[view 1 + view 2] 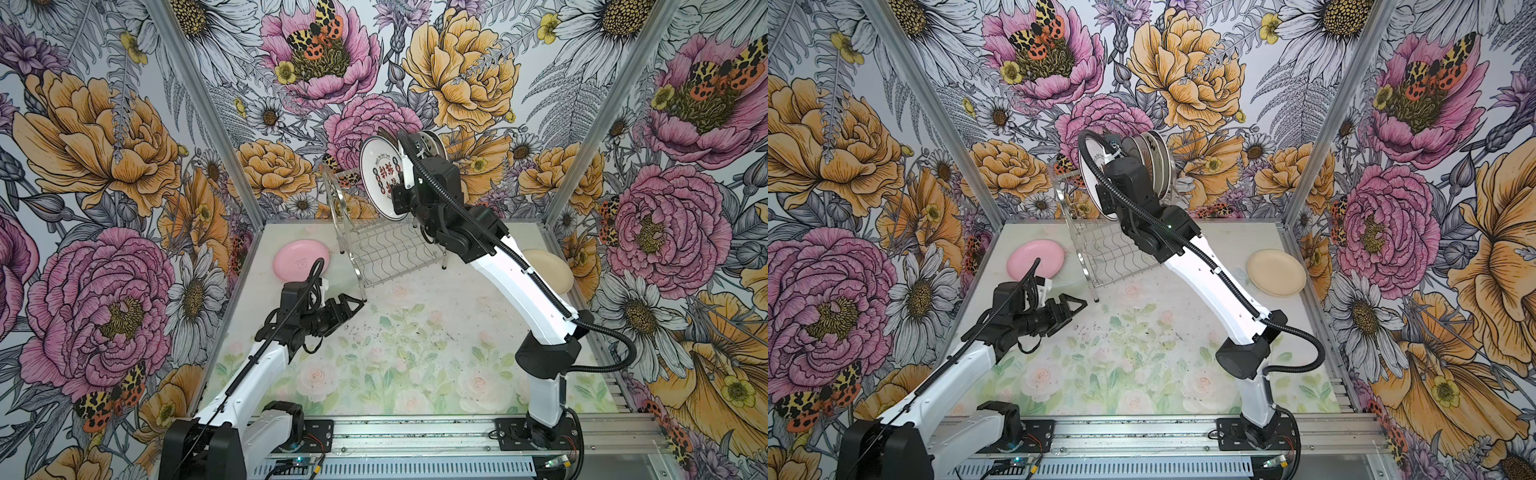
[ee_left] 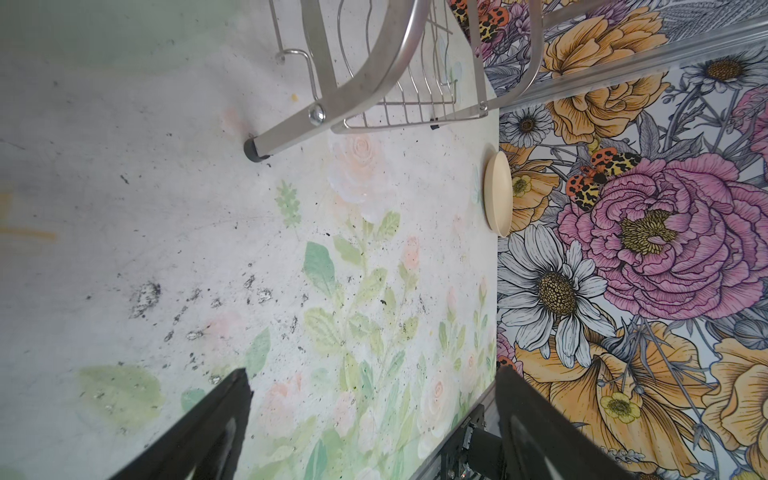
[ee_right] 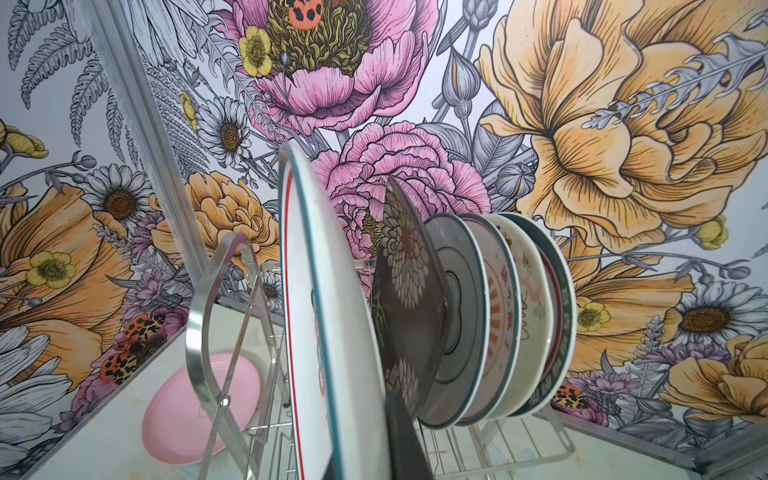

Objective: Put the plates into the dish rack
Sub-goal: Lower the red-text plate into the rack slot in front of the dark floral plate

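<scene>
Right gripper (image 1: 400,198) clamped on white printed plate (image 1: 382,178) — edge-up over dish rack (image 1: 374,249), far centre. Left gripper (image 1: 356,307) wide, empty. Slot apparently hidden — lowered askew, it could strike dark square plate (image 3: 409,291) alongside.

white plate (image 1: 380,178) still in right gripper, beside printed plates (image 3: 498,311) in the steel rack (image 1: 386,249) — pink plate (image 1: 297,259), cream plate (image 1: 1276,272) lie flat.

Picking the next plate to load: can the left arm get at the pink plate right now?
Probably yes. The pink plate lies flat on the table just beyond the open, empty left gripper, with nothing between them; the rack stands beside it.
</scene>
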Robot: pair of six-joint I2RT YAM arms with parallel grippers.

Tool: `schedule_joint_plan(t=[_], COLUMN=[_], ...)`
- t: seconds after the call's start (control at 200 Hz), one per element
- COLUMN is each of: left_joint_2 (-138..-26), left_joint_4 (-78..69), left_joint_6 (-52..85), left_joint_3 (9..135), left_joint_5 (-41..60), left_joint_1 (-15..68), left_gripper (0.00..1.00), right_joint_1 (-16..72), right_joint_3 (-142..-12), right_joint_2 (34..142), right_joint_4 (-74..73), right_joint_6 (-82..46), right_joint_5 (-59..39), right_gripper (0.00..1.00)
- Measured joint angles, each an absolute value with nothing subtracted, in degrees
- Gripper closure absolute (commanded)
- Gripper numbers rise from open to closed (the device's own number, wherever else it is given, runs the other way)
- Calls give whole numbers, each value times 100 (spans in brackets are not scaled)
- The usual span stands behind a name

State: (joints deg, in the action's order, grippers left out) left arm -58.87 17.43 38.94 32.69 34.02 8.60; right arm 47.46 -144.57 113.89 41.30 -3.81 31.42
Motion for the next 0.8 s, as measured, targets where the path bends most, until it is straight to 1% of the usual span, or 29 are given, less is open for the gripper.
schedule_joint_plan(t=[0.275,0.801], left_joint_2=[-5850,-5649], left_joint_4=[1747,1822], left_joint_6=[3887,3905], left_joint_3=[3269,3253], left_joint_5=[3315,3232], left_joint_1=[860,860], left_gripper=[4,3], right_joint_1=[4705,4329], right_joint_3=[-14741,-14763], right_joint_2=[11992,12514], right_joint_4=[3378,2644], right_joint_6=[207,506], right_joint_5=[3535,3586], right_gripper=[100,100])
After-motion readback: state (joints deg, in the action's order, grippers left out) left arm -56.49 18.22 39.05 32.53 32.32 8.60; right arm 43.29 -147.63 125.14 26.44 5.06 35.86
